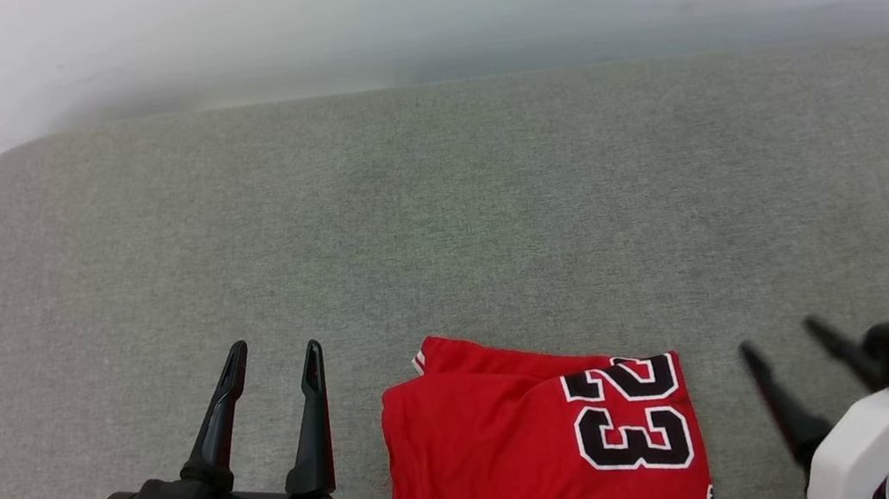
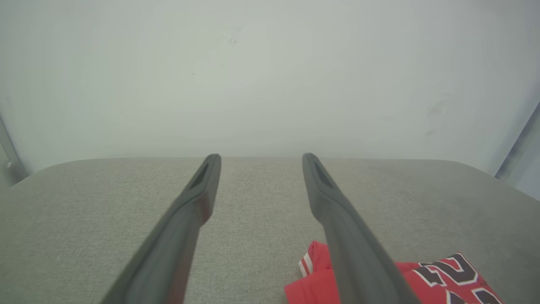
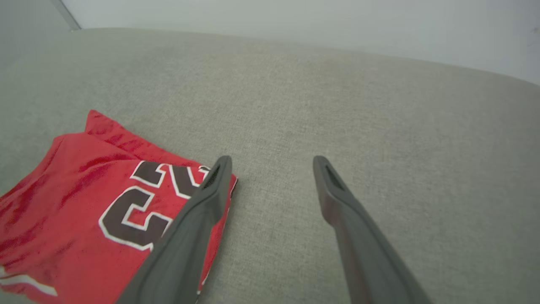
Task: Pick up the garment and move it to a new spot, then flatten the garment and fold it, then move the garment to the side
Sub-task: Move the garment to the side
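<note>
Surface: broad grey fabric-covered surface [image 1: 437,198] under the garment, bare beyond the garment's far side and on both flanks.
Garment: red jersey-knit garment [image 1: 492,460] lying on the surface in a compact, roughly rectangular stack of layers, between the two grippers; its near end runs out of the head view.
Left gripper: pale-armed left gripper [image 1: 274,350] just beside the garment's left edge and apart from it, its two long dark fingers spread wide and empty.
Right gripper: right gripper [image 1: 777,335] just beside the garment's right edge, fingers likewise wide apart, holding nothing.
Number: black, white-outlined "23" [image 1: 629,419] on the garment's right half.
Trim: red-and-white striped trim [image 1: 419,364] peeking out at the garment's far left corner.
Handling: probably light, limp and a little slick; lifted by one layer, it would sag and fall open.
Hold: the garment's two far corners look best, one per gripper, pinching through every layer.
</note>
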Available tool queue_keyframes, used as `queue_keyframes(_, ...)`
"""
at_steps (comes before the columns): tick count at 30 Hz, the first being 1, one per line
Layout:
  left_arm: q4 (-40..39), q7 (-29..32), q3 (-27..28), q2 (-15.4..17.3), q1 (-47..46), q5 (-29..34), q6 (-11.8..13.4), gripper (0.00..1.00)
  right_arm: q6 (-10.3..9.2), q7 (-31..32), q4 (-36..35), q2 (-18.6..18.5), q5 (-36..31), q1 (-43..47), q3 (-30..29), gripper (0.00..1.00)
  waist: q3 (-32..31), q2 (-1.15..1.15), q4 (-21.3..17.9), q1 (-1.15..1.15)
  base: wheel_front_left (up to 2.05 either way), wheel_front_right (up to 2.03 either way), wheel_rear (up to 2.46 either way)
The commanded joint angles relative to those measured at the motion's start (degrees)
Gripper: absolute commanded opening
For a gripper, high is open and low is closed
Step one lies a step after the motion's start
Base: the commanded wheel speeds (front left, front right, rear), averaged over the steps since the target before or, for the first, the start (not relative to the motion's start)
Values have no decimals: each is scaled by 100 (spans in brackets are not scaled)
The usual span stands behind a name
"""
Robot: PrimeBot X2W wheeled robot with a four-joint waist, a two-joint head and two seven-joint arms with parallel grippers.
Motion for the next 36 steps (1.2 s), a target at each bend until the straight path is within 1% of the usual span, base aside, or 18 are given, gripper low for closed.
queue_keyframes(1, 12, -13, -23, -3, -73, 29, 5, 100, -1, 475, -139, -144, 156, 118, 161, 100, 43, 0, 39, 0, 0, 0, 0)
queue_keyframes(2, 14, -13, -25, 1, -88, 25, 5, 100, -5, 871, -181, -74, 332, 142, 144, 100, 65, 0, 54, 0, 0, 0, 0)
queue_keyframes(4, 21, -13, -31, -1, -117, 21, 5, 100, -2, 1668, -337, -89, 631, 217, 329, 100, 117, 0, 93, 0, 0, 0, 0)
queue_keyframes(5, 27, -13, -38, 0, -133, 24, 5, 100, -2, 1981, -413, -41, 760, 184, 310, 100, 145, 0, 114, 0, 0, 0, 0)
queue_keyframes(8, 61, -13, -131, -6, -191, 55, 5, 100, -2, 2773, -507, -50, 803, 126, 367, 100, 233, 0, 214, 0, 0, 0, 0)
queue_keyframes(9, 72, -13, -194, -14, -263, 44, 5, 100, -2, 3170, -480, 82, 882, 80, 371, 100, 299, 0, 289, 0, 0, 0, 0)
queue_keyframes(10, 78, -13, -216, -22, -280, 33, 5, 100, -2, 3292, -450, 119, 875, 26, 346, 100, 328, 0, 330, 0, 0, 0, 0)
queue_keyframes(12, 100, -13, -255, -38, -317, 16, 5, 100, -2, 3455, -313, 176, 766, -55, 231, 100, 392, 0, 420, 0, 0, 0, 0)
queue_keyframes(19, 144, -13, -299, -74, -408, -23, 5, 100, -2, 3710, 296, 347, 603, -279, 216, 100, 552, 0, 712, 0, 0, 0, 0)
queue_keyframes(24, 158, -13, -318, -91, -459, -42, 5, 100, -1, 3704, 730, 415, 549, -323, 425, 100, 638, 0, 858, 0, 0, 0, 0)
queue_keyframes(30, 194, -13, -349, -109, -497, -18, 5, 100, 6, 3626, 1395, 454, 322, -325, 757, 100, 682, 0, 922, 0, 0, 0, 0)
queue_keyframes(31, 199, -13, -353, -112, -497, -13, 5, 100, 7, 3598, 1499, 461, 306, -325, 793, 99, 683, 0, 921, 0, 0, 0, 0)
queue_keyframes(32, 207, -13, -365, -115, -498, -8, 5, 100, 7, 3564, 1594, 466, 308, -340, 836, 36, 680, 0, 918, 0, 0, 0, 0)
queue_keyframes(33, 215, -13, -384, -117, -501, -6, 5, 100, 7, 3536, 1672, 475, 331, -367, 895, 0, 673, 0, 913, 0, 0, 0, 0)
queue_keyframes(36, 238, -13, -430, -116, -506, 2, 5, 100, 7, 3462, 1772, 478, 295, -414, 969, 0, 652, 0, 892, 0, 0, 0, 0)
